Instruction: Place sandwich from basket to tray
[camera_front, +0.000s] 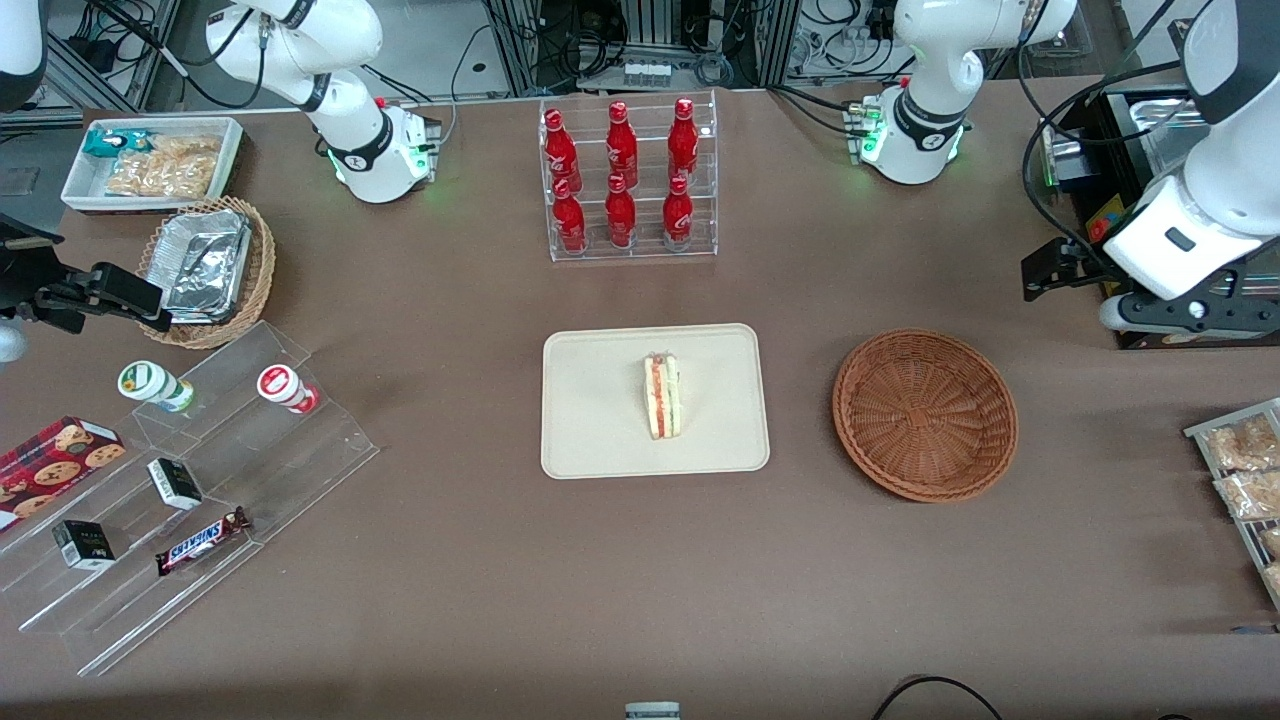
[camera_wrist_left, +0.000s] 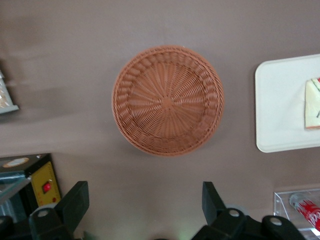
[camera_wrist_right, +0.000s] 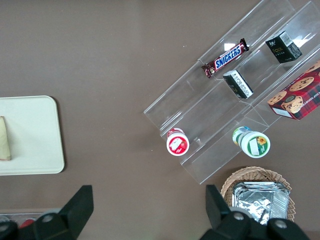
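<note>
Brown table (camera_front: 640, 560): sandwich (camera_front: 662, 396) on tray (camera_front: 600, 400), end effector (camera_wrist_left: 145, 200) high, agape.

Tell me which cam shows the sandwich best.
Front view: the whole sandwich lies on the tray, filling layers visible. Left wrist view cuts it off at the frame edge; right wrist view shows only a sliver. The gripper is open, empty, above the table beside the basket.

Working left arm (camera_front: 1215, 150): glossy white rounded shells with black joint bands. Base (camera_front: 915, 130) shows green indicator lights and attached black cables. Gripper (camera_wrist_left: 145, 210): two matte black, wedge-shaped fingers (camera_wrist_left: 75, 202) standing wide apart, mounted on black brackets with silver round fasteners (camera_wrist_left: 41, 213).
</note>
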